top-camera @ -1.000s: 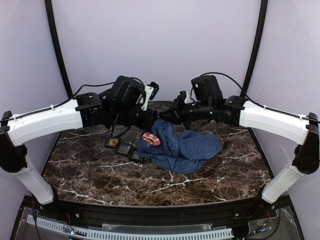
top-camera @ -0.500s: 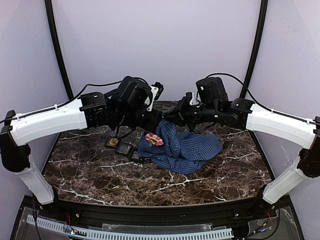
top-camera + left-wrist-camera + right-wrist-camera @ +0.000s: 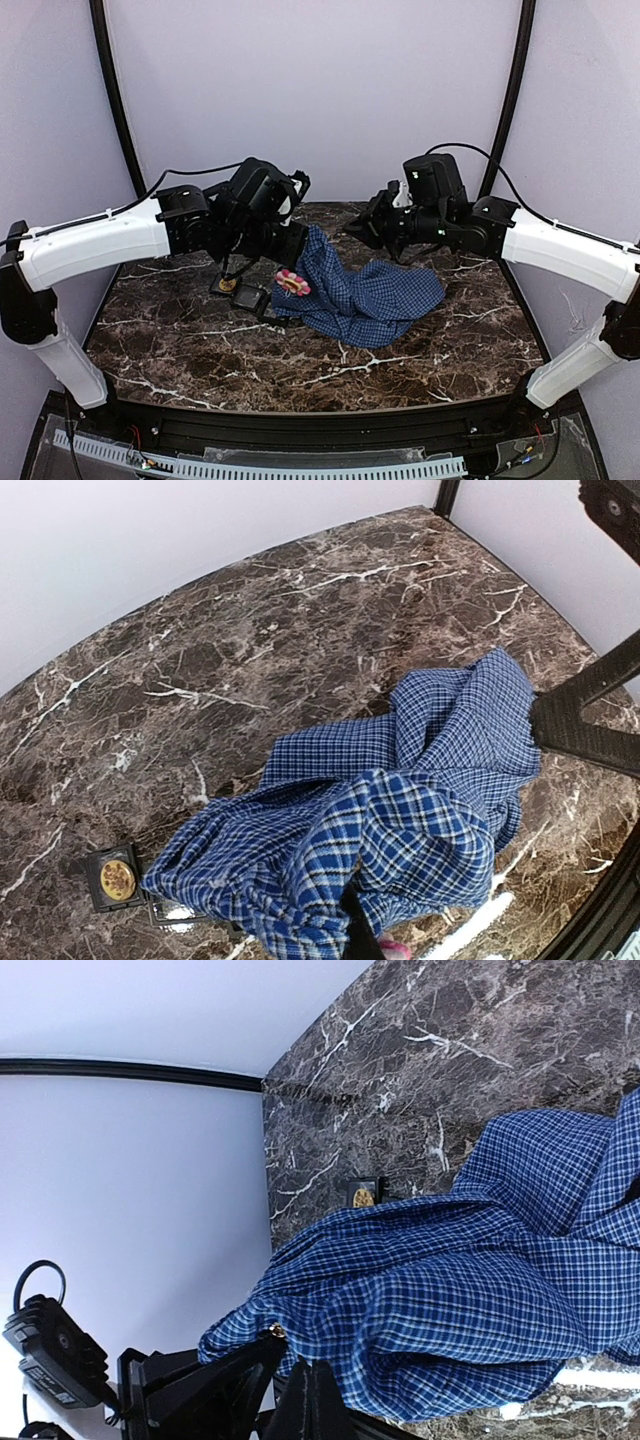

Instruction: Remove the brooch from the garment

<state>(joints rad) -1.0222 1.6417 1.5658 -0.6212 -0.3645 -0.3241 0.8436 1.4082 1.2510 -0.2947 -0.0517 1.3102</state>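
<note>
Right end effector (image 3: 355,227) shifted right; brooch (image 3: 293,283) on shirt (image 3: 375,295) clear only overhead.

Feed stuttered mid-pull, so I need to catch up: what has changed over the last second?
The right gripper drew back to the right, away from the left gripper, which shifted slightly left; they met before, now they stand apart. The pink brooch drifted slightly left with the raised edge of the shirt. Both jaws stayed shut, the left on the shirt; the black tray did not move.
</note>
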